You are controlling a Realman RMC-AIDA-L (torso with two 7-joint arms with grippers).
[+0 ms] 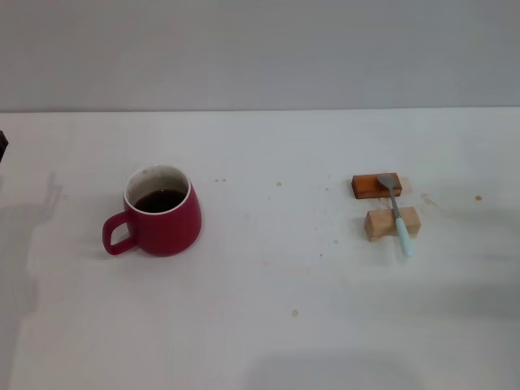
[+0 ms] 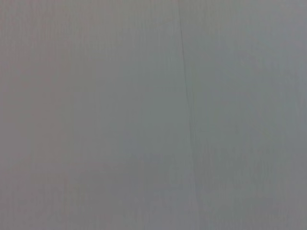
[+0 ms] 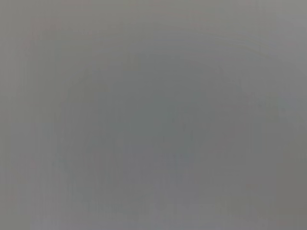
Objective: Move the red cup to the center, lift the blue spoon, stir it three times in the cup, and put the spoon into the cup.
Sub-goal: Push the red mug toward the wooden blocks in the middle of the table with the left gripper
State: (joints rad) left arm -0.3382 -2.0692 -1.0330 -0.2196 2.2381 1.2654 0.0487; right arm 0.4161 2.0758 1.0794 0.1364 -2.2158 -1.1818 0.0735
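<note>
Cup (image 1: 162,213): on the table's left side, handle pointing left, not yet in the middle.
Spoon (image 1: 397,211): far right, lying across two blocks.
Grippers: neither shows, so grip unknown.
Nearer arm: left, likely.

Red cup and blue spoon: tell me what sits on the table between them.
Nothing stands between them. In the head view, the red cup and the blue spoon are separated only by bare white table with a few small specks.
</note>
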